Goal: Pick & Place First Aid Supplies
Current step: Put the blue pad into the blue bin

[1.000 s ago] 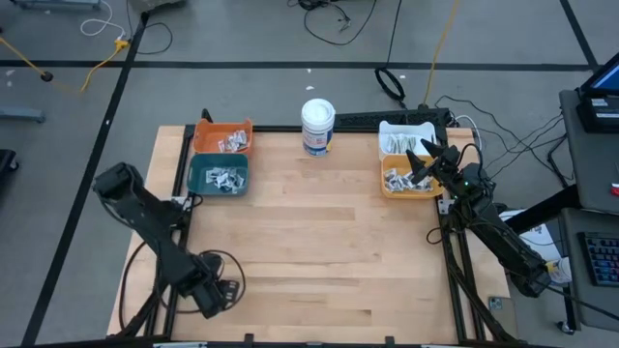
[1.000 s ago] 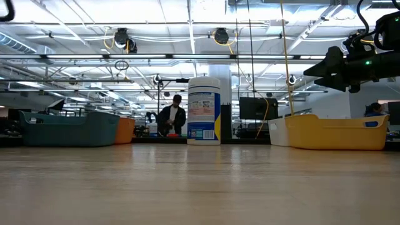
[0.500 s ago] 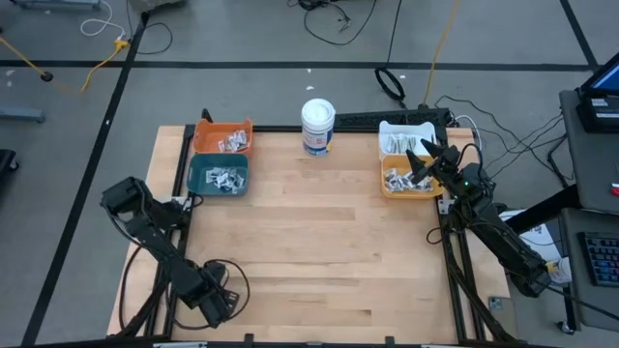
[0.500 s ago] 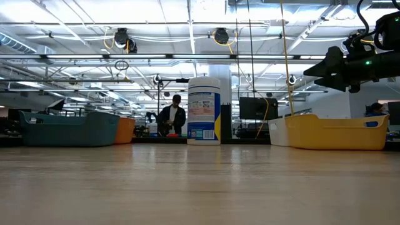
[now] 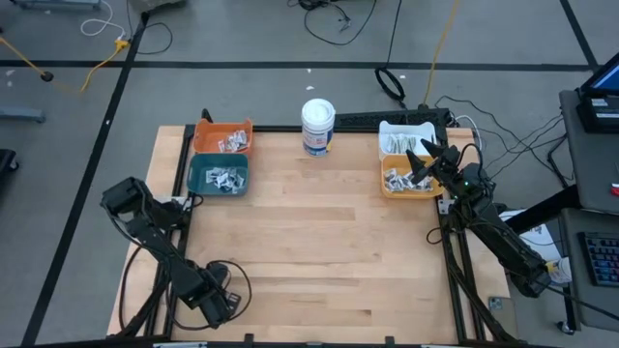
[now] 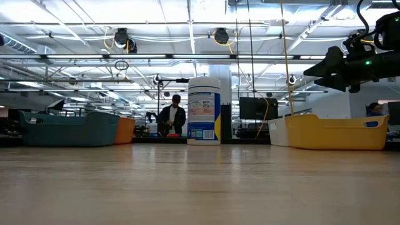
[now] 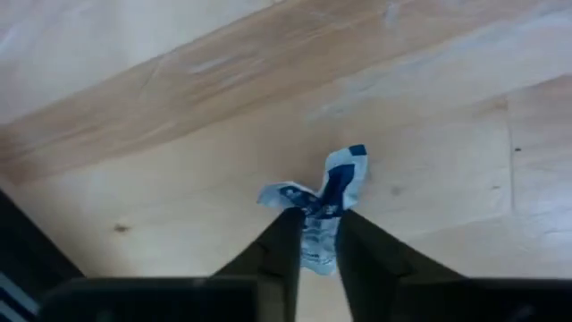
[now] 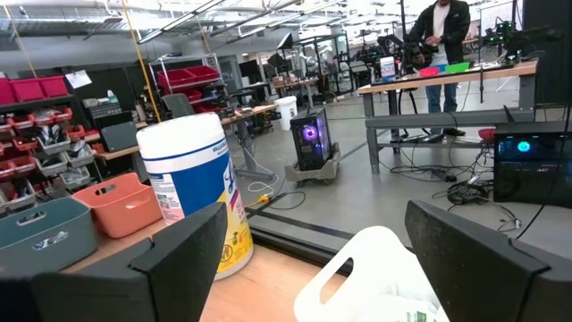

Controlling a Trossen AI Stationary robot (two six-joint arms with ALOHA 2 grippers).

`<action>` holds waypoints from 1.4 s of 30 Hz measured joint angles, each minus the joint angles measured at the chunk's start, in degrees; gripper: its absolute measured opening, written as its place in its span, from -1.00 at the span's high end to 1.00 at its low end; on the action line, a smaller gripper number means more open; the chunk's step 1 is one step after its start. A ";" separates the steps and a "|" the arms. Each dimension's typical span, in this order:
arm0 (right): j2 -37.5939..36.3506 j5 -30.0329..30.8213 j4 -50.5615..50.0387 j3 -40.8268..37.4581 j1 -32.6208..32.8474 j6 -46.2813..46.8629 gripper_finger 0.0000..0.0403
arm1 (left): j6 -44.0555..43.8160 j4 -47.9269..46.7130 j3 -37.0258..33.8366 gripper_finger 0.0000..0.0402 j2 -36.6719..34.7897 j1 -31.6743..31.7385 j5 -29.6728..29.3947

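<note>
— So where is the left gripper [image 7: 315, 234]?

— Low over the near left corner of the wooden worktop [image 5: 309, 232]. Its wrist view shows the two dark fingers [image 7: 279, 240] pinched close on a crumpled white-and-blue sachet [image 7: 323, 199], which sticks out past the tips above bare wood.

— And the right gripper [image 5: 426, 160]?

— Up over the far right corner, hanging above the yellow bin [image 5: 385, 188]. Its fingers [image 8: 183, 246] are spread wide apart with nothing between them.

— Where are the rest of the first aid supplies?

— In the bins. A heap of small pale packets [image 5: 400, 180] lies in the yellow bin, with more in the white bin [image 5: 404, 128] just behind it at the far right edge. On the far left, the orange bin [image 5: 211, 131] sits at the far edge and the teal bin [image 5: 195, 178] touches its near side; both hold a few packets.

— Anything else on the worktop?

— A tall white tub with a blue label [image 5: 317, 127] stands upright at the middle of the far edge, between the two pairs of bins. In the low view, a person [image 6: 171, 117] stands in the room beyond the worktop.
</note>
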 joint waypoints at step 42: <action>0.01 0.01 -0.02 0.00 0.00 -0.01 -0.67 | 65.84 -34.95 -0.09 0.99 -27.84 64.27 -8.88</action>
